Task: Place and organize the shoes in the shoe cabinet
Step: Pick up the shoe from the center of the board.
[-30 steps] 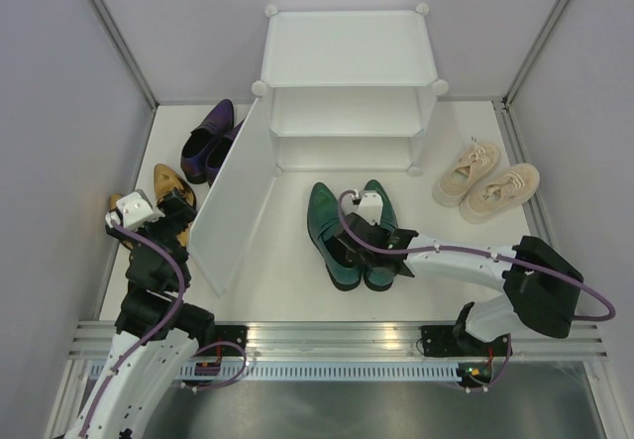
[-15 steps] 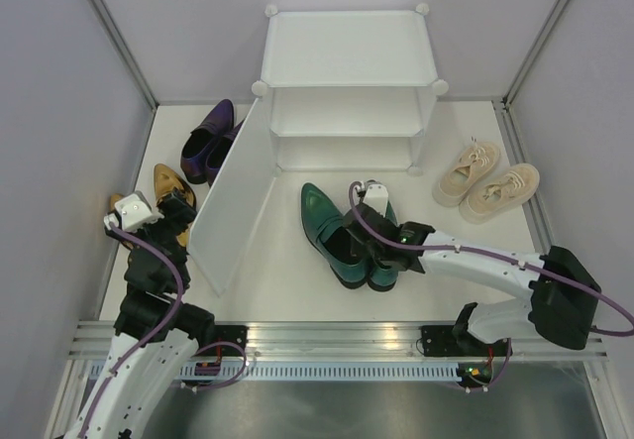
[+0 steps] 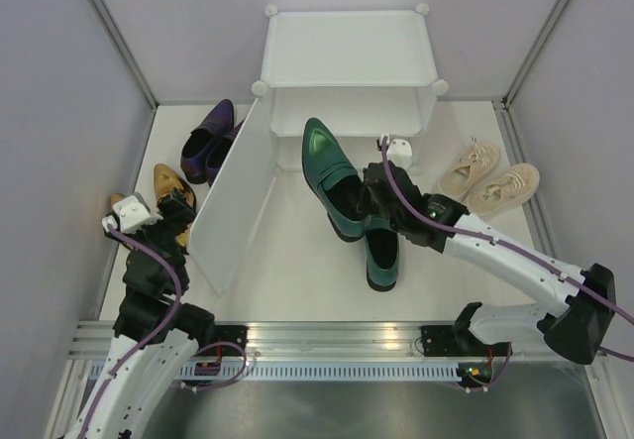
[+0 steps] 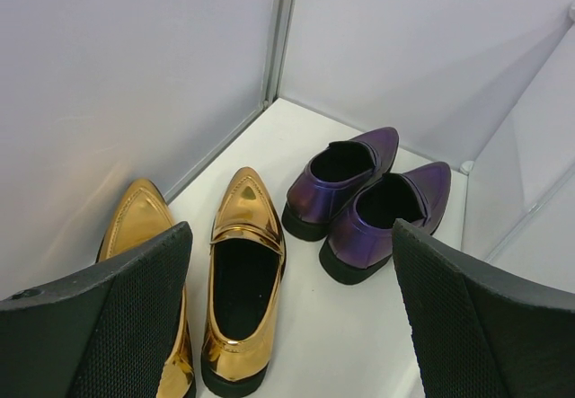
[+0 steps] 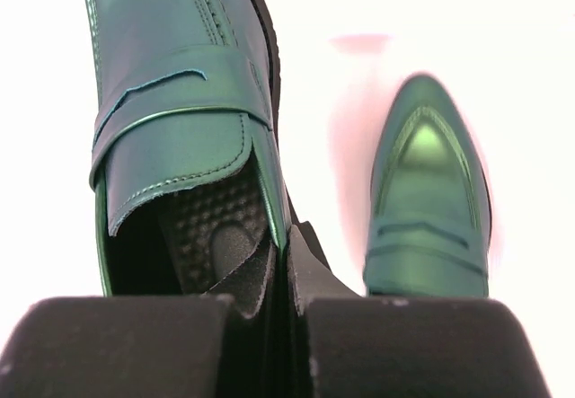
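On the white table floor (image 3: 287, 261) the shoe cabinet (image 3: 347, 48) at far centre shows no shoes in it yet (0 of 4 prs), w/ the right gripper (image 5: 286, 277) clamped on one green loafer (image 3: 325, 162) held up just near of it and the left gripper (image 4: 296, 317) gaping empty above the gold loafers (image 4: 238, 272) at left.

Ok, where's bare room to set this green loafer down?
Free: the shoe cabinet shelves, and the table between the door panel and the lying green loafer. Crowded: left of it, gold loafers and purple shoes; far right, beige sneakers.
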### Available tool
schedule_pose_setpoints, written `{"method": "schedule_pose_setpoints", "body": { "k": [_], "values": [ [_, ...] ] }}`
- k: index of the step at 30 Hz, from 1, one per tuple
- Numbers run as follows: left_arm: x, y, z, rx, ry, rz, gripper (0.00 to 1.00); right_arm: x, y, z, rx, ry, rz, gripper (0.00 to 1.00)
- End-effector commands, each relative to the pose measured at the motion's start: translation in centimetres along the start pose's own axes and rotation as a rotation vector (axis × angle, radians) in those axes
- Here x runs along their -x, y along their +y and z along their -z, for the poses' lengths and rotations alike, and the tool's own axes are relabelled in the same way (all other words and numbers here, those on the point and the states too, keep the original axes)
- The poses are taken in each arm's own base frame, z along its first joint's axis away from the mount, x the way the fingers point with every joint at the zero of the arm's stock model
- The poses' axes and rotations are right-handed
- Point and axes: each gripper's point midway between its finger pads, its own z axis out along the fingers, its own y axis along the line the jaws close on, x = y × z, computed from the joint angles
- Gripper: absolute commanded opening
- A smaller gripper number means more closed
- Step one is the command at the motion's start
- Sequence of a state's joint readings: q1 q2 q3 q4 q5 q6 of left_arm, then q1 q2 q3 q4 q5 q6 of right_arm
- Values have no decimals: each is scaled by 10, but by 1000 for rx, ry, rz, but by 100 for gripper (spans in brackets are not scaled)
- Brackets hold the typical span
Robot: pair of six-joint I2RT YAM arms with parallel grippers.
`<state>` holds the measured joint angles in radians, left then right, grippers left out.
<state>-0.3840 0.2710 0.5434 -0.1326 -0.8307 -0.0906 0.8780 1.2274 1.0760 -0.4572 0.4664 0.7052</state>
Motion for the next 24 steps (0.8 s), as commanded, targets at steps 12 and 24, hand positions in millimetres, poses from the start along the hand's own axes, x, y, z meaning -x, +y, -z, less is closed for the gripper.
{"method": "schedule_pose_setpoints", "body": {
  "k": [12, 24],
  "values": [
    [14, -9, 1, -38, -18, 65, 94, 136, 45, -69, 90, -172, -195, 1],
    [14, -14, 3, -67, -16, 79, 94, 172, 73, -117, 115, -229, -358, 1]
  ]
}}
